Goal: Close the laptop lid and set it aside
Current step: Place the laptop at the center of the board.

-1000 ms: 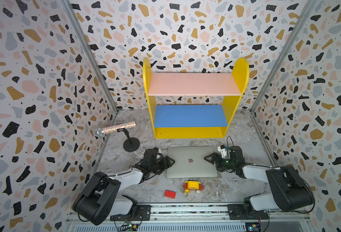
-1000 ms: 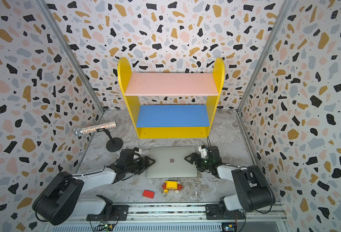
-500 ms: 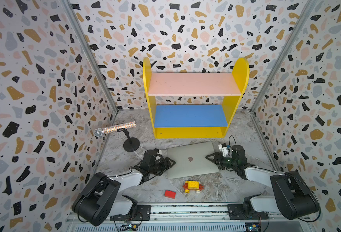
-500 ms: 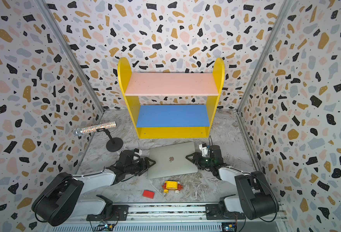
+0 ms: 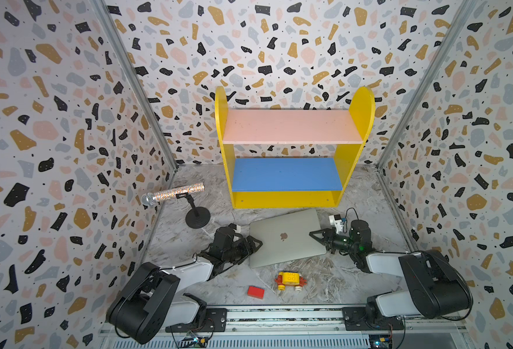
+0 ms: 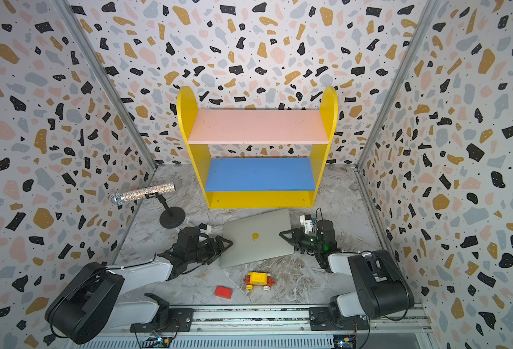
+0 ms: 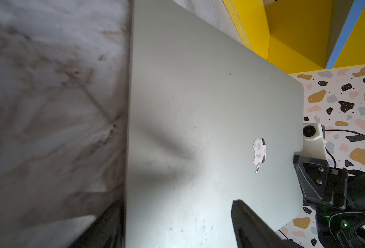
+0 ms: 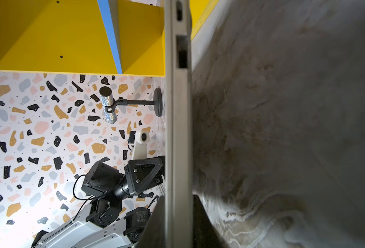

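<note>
The silver-grey laptop [image 5: 285, 241] [image 6: 256, 241] is shut and tilted, its right side lifted off the marble floor, just in front of the shelf. The laptop lid [image 7: 198, 107] faces up with its apple logo showing. My right gripper [image 5: 314, 235] [image 8: 178, 199] is shut on the laptop's right edge [image 8: 179, 128], one finger on each face. My left gripper [image 5: 256, 243] [image 7: 175, 206] stands open at the laptop's left edge. One of its fingers [image 7: 248, 223] hangs over the lid and the other lies past the edge. The keyboard and screen are hidden.
A yellow shelf [image 5: 285, 199] with pink and blue boards stands right behind the laptop. A glitter microphone on a black stand [image 5: 197, 217] is at the back left. A yellow toy car [image 5: 290, 279] and a red block [image 5: 255, 291] lie near the front rail.
My right gripper has closed on the laptop's right edge. The laptop has gone from flat to tilted, its right side now raised. The left gripper has barely moved.
</note>
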